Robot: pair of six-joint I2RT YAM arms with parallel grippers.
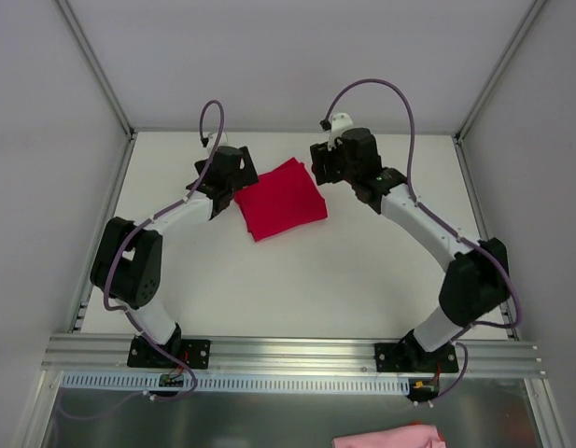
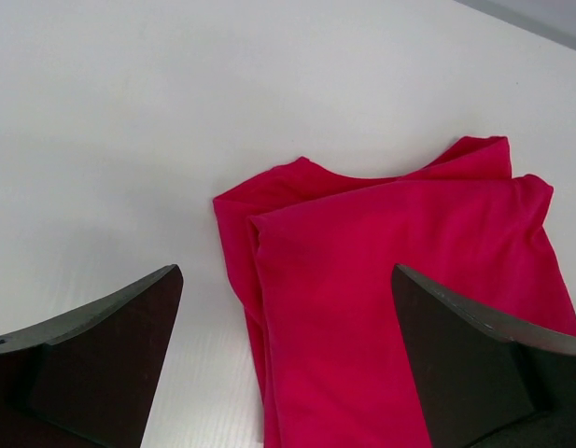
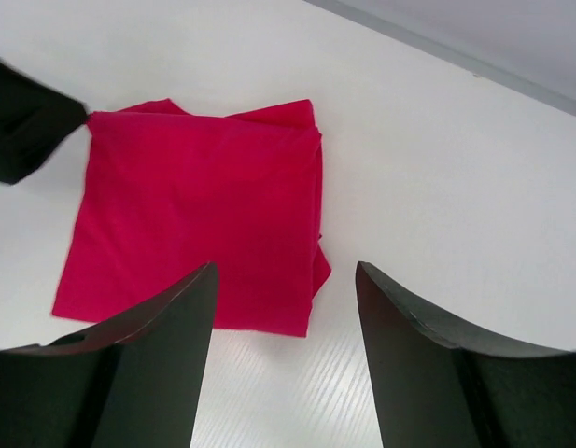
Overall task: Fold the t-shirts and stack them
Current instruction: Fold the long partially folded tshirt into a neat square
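**Fold looks done, now don't wreck it on the way out**

The red t-shirt (image 1: 280, 199) lies on the tabletop (image 1: 344, 271) as a small square, far half of the surface, right between the two arms. The left jaws are spread wide and straddle its far-left corner; the right jaws stand apart too, hovering off the opposite edge. Neither is pinching any cloth, as far as I can see.

My read: this shirt is finished and the step now is backing off cleanly. Tips:

- Lift both arms straight up before swinging away. The left jaws sit low over the corner, so a sideways exit could drag the top layer.
- From the left wrist view the layers are a bit staggered along that edge, with a rumpled bit at the far corner. I'd leave it alone or give one gentle flat press, not a regrab.
- There's a pink cloth (image 1: 390, 437) down past the arm bases. Can't tell if it's another shirt. If it is, the red square makes the stack base, so keep it where it is.
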